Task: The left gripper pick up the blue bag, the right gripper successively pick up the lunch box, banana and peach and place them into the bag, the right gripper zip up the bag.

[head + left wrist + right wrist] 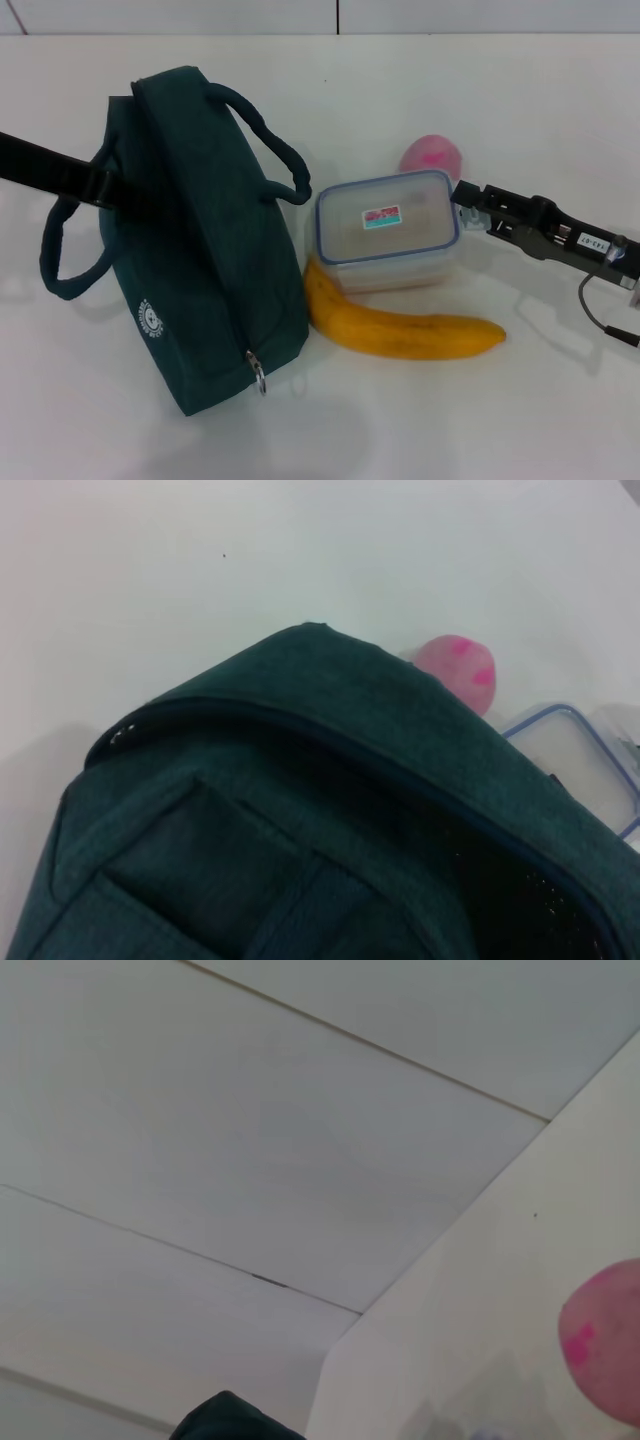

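Two risks showing — blue bag (200, 250) is standing zipped, so nothing fits; right gripper (468, 203) is crowding the lunch box (388, 228) edge, jaw opening untellable — may shove it into banana (400, 330).

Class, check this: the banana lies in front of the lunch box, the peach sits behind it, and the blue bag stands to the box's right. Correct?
Not quite. In the head view the blue bag stands to the left of the lunch box, not the right. The banana in front and the peach behind are right.
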